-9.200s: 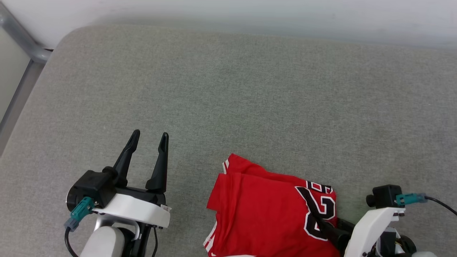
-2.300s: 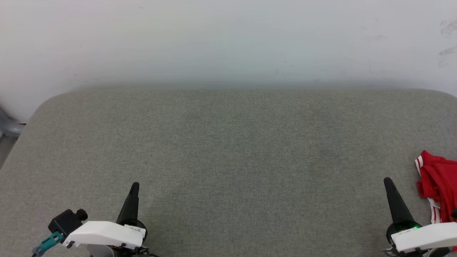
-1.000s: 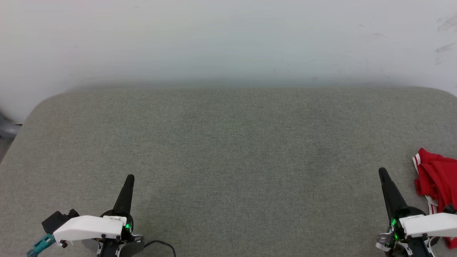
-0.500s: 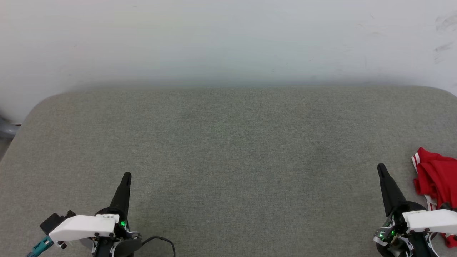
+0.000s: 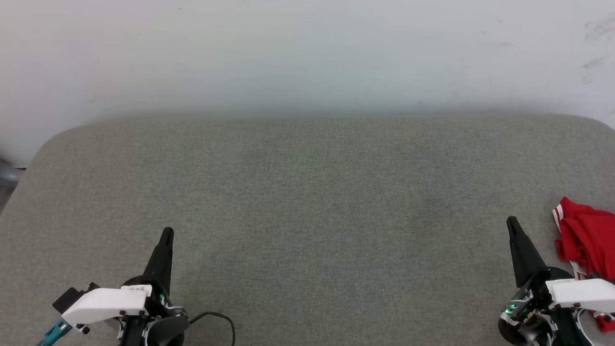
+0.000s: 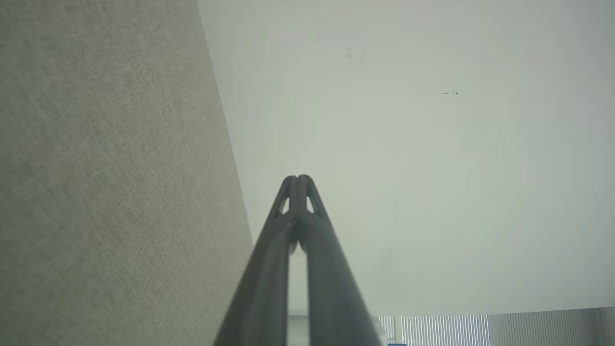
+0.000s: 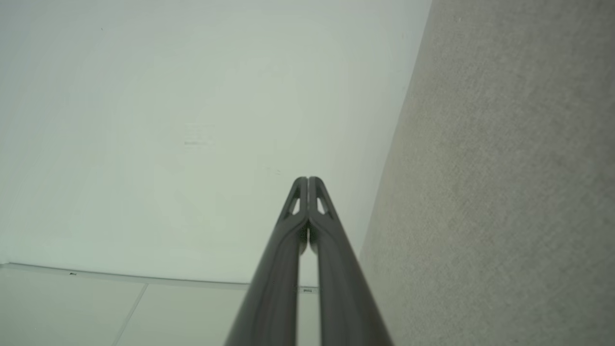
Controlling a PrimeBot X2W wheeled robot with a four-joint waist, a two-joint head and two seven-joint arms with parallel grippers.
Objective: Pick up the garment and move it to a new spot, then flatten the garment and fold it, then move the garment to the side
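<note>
The garment [image 5: 587, 234] looks soft, light and bunched, so pinch its striped hem. Your left gripper [image 6: 298, 179] and right gripper [image 7: 307, 179] are each pressed together, holding nothing.

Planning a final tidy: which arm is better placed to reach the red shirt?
Right. The right tool sits just beside the garment at the right edge of the grey cushion; the left tool is far across it. Both are shut.
</note>
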